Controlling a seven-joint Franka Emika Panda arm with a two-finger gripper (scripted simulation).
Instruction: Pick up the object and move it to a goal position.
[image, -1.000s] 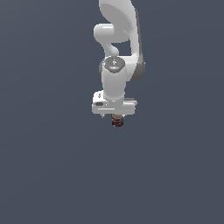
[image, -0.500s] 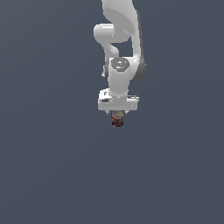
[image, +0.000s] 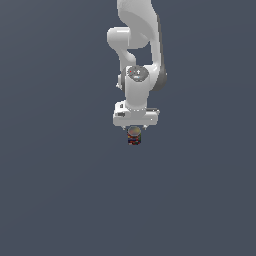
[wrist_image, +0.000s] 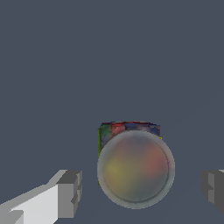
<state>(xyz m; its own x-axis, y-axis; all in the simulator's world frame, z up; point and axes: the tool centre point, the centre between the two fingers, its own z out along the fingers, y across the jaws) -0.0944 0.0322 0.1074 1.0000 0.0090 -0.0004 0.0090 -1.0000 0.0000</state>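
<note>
The object, a small upright can (image: 134, 136) with a red, blue, green and yellow label and a grey metallic top, stands on the dark grey floor right below my white gripper (image: 134, 128). In the wrist view the can (wrist_image: 135, 168) sits between my two fingers (wrist_image: 70, 192), with a clear gap on each side. The gripper (wrist_image: 140, 190) is open and touches nothing. In the exterior view the fingertips show just below the hand, on either side of the can.
The plain dark grey floor (image: 60, 200) spreads all around the can. The white arm (image: 137, 45) rises behind the gripper toward the top of the exterior view. No other objects are in view.
The hand has shifted slightly toward the exterior view's right and now sits centred over the can. The can has not moved.
</note>
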